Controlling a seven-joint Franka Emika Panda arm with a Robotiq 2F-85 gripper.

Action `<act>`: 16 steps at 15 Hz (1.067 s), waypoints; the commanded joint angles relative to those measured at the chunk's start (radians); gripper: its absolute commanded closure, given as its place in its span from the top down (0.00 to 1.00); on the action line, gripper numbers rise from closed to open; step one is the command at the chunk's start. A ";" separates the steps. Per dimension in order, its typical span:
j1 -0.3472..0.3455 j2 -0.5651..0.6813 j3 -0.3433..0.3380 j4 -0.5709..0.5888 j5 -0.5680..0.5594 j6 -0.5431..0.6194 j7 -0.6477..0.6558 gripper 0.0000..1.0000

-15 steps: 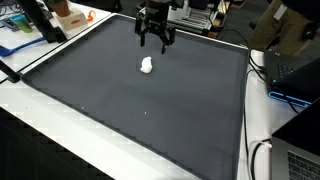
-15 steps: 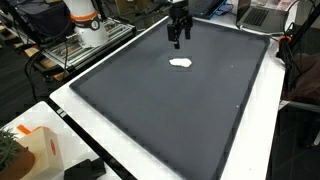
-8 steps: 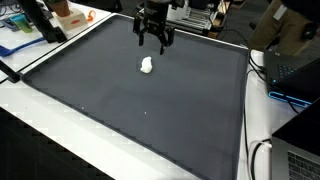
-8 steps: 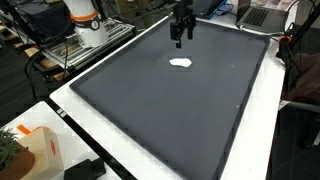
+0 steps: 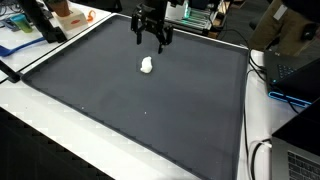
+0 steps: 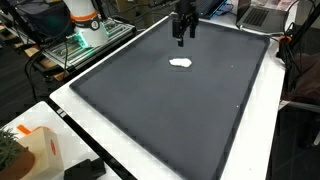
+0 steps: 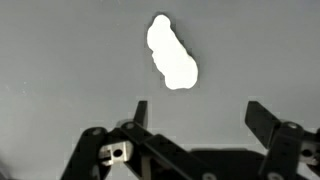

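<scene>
Desk (image 5: 40, 110) carries a dark mat (image 5: 90, 95) filling most of the frame in both exterior views. White lump (image 5: 147, 66) lies on the mat at upper centre; end effector (image 5: 152, 42) hangs higher in the frame, apart from it, jaws wide apart and empty. Wrist view: lump (image 7: 172, 52) at upper centre, beyond and clear of the fingertips (image 7: 141, 110).

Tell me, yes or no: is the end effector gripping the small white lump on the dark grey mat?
No, the end effector hangs open, apart from the small white lump.
</scene>
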 commanded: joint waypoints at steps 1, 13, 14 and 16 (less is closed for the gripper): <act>-0.006 0.028 0.013 0.105 0.069 -0.153 -0.066 1.00; -0.016 0.201 0.010 0.402 0.168 -0.471 -0.152 1.00; -0.003 0.171 0.003 0.353 0.133 -0.425 -0.133 1.00; -0.005 0.189 0.002 0.381 0.146 -0.440 -0.133 1.00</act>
